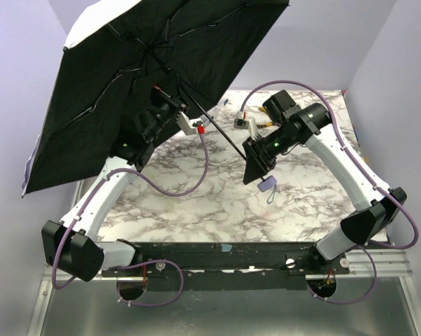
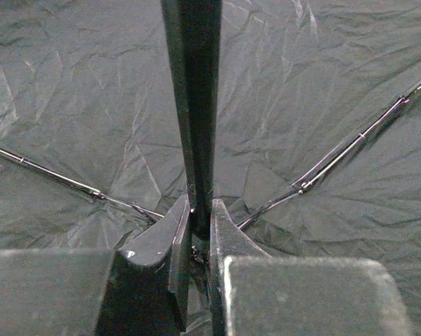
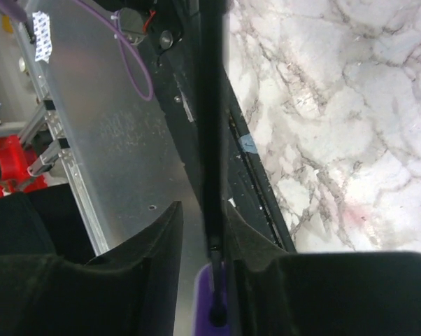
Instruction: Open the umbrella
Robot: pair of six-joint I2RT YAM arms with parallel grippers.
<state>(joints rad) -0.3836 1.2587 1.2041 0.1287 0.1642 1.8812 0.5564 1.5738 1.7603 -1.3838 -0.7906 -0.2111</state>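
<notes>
Black lining of the open umbrella (image 1: 126, 77) faces the overhead camera, with pale lavender fabric showing only along the canopy's edge. The umbrella is held in the air, tilted up and to the left above the marble table (image 1: 196, 203). The left gripper (image 1: 167, 105) is pinched on the thin black shaft (image 1: 217, 133), close to where the ribs (image 2: 336, 161) meet. The right gripper (image 1: 258, 171) is closing around the shaft's lower end at the small lavender handle (image 1: 266, 186), whose strap (image 1: 270, 197) dangles.
</notes>
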